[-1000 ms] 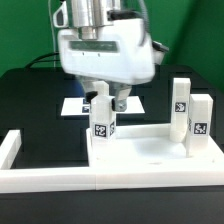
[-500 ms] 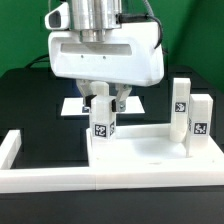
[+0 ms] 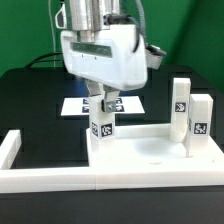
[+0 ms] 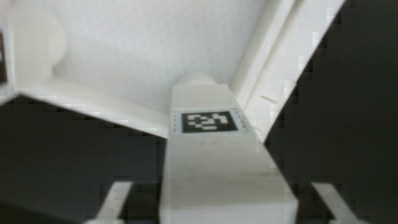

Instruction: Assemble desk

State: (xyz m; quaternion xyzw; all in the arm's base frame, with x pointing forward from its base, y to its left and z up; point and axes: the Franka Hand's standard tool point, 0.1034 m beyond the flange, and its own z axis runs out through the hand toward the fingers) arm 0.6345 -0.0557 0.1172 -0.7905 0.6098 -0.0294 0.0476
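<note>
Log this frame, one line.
gripper: shut on leg | leg upright at tabletop corner | three other legs already standing

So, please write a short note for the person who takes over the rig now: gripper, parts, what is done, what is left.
Gripper: fingers closed on the leg standing at the tabletop's corner on the exterior view's left.
Tabletop lies inside the border bars, rim up.
Two other legs stand upright at the exterior view's right side.
Whether any leg is fully fastened cannot be told.
Left: finish the held leg; a fourth leg stands behind it.
Marker board lies behind.
</note>
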